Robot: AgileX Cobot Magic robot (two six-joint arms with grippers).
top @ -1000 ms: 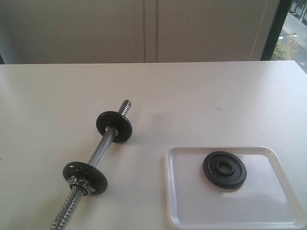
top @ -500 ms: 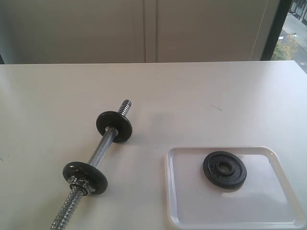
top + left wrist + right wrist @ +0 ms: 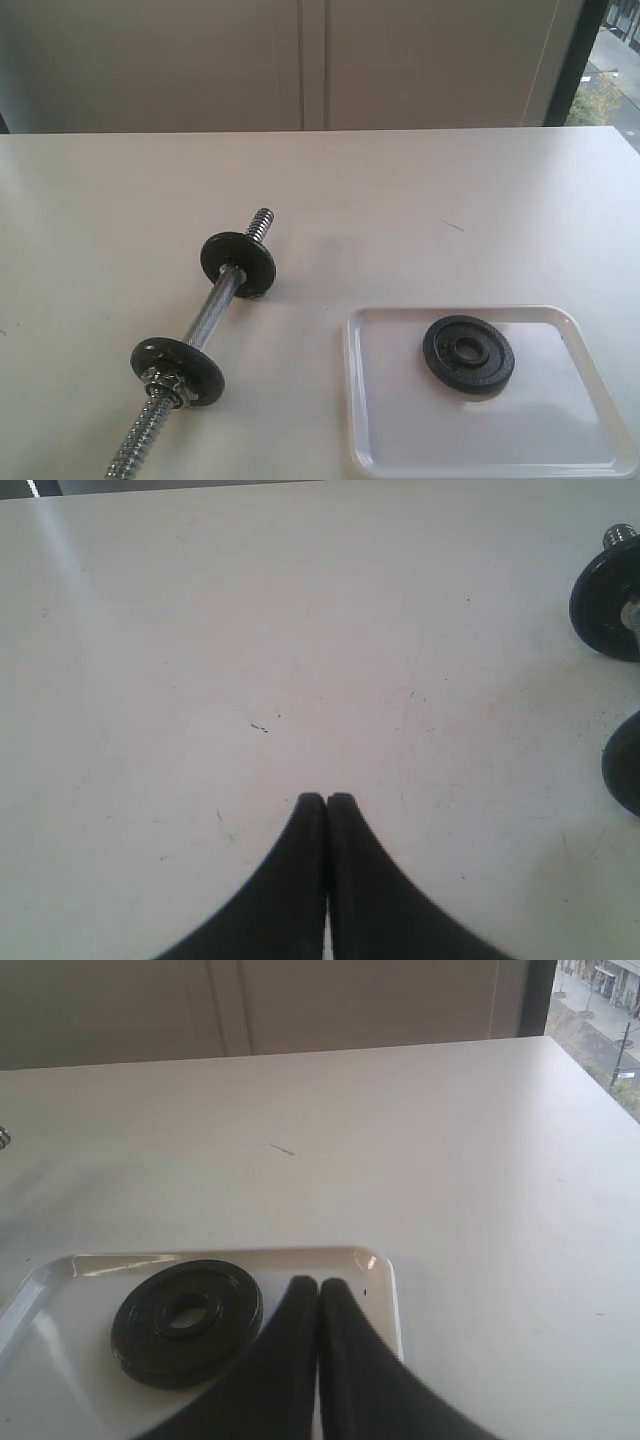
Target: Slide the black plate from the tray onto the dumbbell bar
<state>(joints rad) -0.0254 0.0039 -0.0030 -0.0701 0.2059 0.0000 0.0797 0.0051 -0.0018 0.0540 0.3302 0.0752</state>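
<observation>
The round black cast-iron plate (image 3: 468, 354) lies flat in the shallow white plastic tray (image 3: 400, 440) — likely heavy, rigid, rough-surfaced; grip across its rim. Both the left gripper (image 3: 325, 800) and right gripper (image 3: 318, 1285) are closed, empty — the chrome dumbbell bar (image 3: 215, 305) untouched.

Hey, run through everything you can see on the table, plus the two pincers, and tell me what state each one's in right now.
black plate: flat in the tray, ungripped.
tray: on the table, holding only that plate.
dumbbell bar: lying on the table, far threaded end bare.
far disc: on the bar, upright.
near disc: on the bar, collar nut against it.
left pincer: shut, empty.
right pincer: shut, empty.
</observation>
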